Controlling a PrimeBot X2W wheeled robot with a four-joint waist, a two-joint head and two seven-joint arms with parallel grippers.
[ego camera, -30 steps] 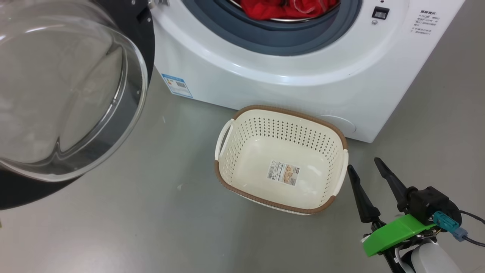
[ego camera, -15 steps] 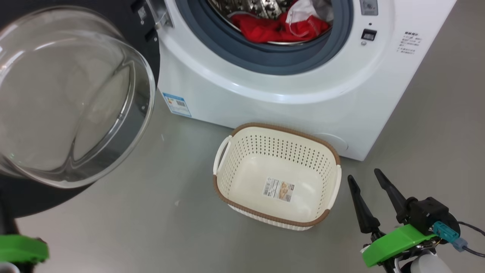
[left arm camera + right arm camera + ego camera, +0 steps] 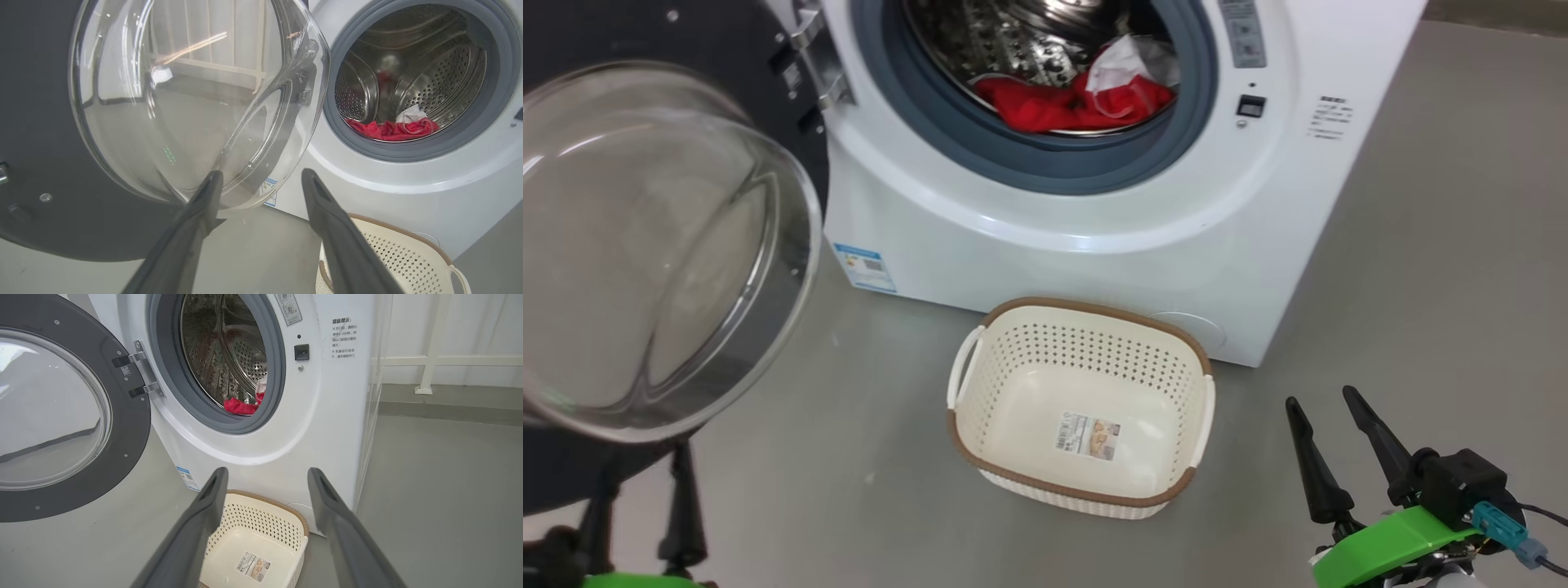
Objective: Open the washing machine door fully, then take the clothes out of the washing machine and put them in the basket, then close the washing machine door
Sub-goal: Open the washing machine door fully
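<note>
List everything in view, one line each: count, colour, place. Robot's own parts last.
washing machine: one, white, standing on the floor, mouth uncovered
washing machine door: one, black rim with clear glass bowl, swung open on the machine's left side in the head view
grey rubber ring: one, around the mouth
steel drum: one, perforated, inside the ring
clothes: one heap, red with white, at the drum's bottom
blue label: one, low on the machine's front
basket: one, cream with brown rim, on the floor before the machine
sticker: one, on the basket's bottom
floor: grey
railing: white, behind the machine
left pincer: dark, open, below the door
right pincer: dark, open, right of the basket
</note>
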